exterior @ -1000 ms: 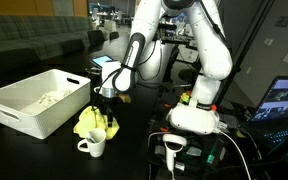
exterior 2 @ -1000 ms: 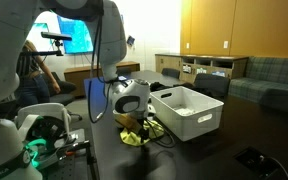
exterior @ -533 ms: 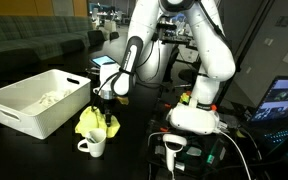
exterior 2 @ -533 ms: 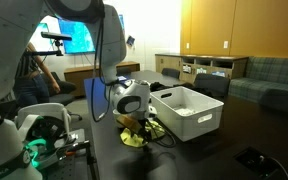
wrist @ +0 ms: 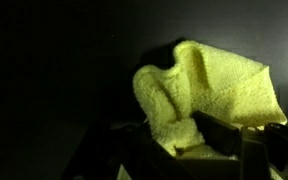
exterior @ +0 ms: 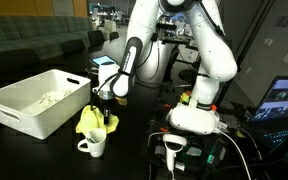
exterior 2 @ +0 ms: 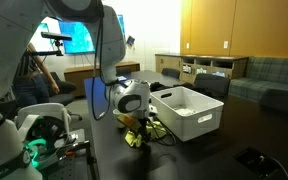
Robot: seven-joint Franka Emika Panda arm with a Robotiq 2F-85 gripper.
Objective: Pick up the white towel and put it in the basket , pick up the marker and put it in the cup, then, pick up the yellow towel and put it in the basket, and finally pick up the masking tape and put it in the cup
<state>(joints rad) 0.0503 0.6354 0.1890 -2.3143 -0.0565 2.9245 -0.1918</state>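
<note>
Third step, the yellow towel: the claw pinches the yellow towel, bunched on the surface just beside the cup. Next it must lift clear and carry the towel over the basket wall.

Nothing legible on the basket, on the cup near it, or on the glowing screen well away from it.

The yellow towel is soft terry cloth with a rough, nubbly pile. The basket is smooth white plastic, and the cup is glossy white ceramic. The tabletop is dark and matt.
</note>
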